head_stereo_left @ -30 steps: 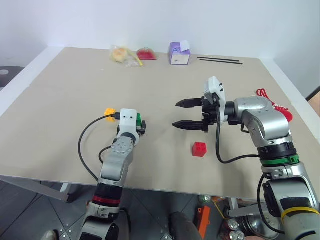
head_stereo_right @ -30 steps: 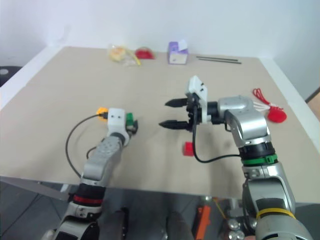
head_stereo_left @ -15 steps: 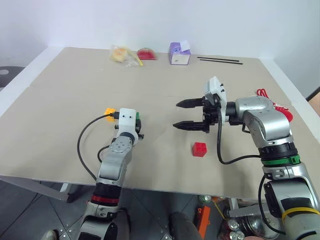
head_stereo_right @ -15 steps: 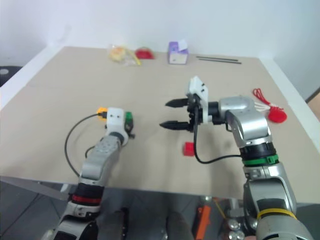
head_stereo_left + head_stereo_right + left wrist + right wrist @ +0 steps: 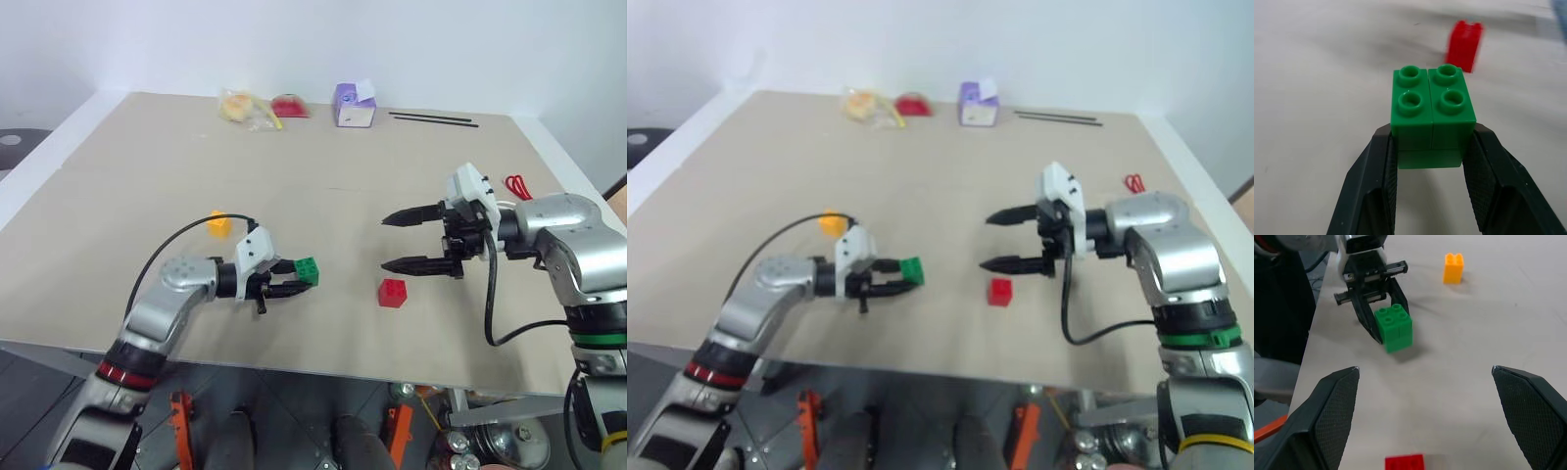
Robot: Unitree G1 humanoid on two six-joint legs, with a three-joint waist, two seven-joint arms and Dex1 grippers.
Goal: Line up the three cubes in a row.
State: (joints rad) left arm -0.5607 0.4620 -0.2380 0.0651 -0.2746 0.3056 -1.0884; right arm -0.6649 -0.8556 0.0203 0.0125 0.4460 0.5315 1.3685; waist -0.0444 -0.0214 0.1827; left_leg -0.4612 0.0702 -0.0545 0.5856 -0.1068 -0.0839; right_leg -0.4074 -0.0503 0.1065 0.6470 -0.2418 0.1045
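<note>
Left wrist view: left gripper [image 5: 1431, 147] pinches green cube [image 5: 1431, 110] by its lower edge only; could twist out; right gripper [image 5: 419, 242] wide, empty, near red cube [image 5: 393, 292]

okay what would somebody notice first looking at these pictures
The left gripper, near the table's front edge, is clamped on the green cube. The red cube sits just to its right, below the open right gripper, and the orange-yellow cube stands apart at left.
</note>
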